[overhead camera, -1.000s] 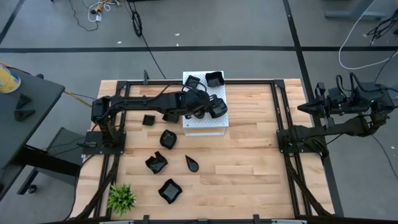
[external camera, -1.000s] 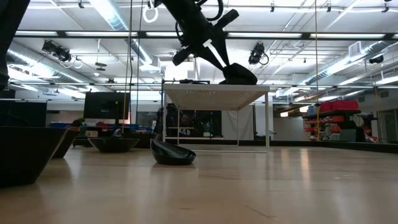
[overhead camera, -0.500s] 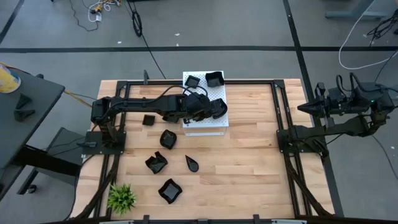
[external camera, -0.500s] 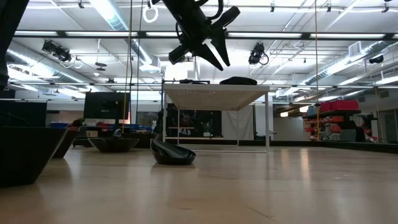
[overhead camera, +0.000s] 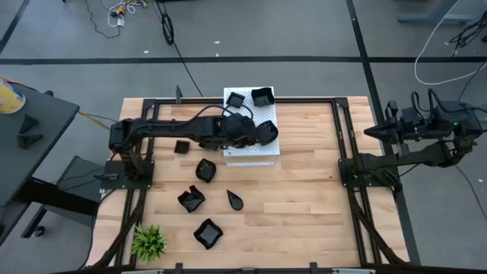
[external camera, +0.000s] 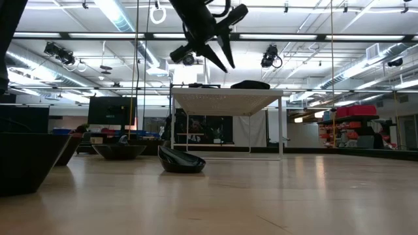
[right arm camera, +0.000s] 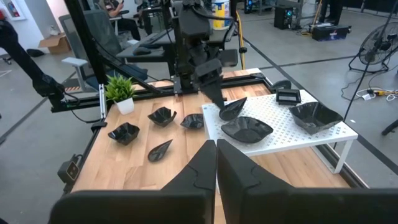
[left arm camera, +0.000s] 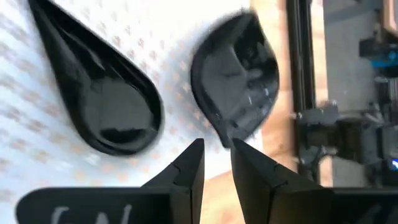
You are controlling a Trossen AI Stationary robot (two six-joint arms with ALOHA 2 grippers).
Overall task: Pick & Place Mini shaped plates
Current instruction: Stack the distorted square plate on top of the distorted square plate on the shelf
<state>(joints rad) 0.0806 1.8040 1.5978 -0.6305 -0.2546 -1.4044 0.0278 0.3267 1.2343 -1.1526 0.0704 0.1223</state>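
Four glossy black mini plates (overhead camera: 265,131) on white board (overhead camera: 251,148), left tool (overhead camera: 245,131) narrowly parted and empty above, right tool (right arm camera: 216,163) closed

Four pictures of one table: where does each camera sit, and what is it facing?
High view: above, straight down; both arms, white board, table.
Low view: table height, looking across; left gripper hangs above the board.
Left wrist view: on the left arm, facing two black plates; its fingers show.
Right wrist view: on the right arm, facing the table; right gripper shut.
High and right wrist views share the plant.
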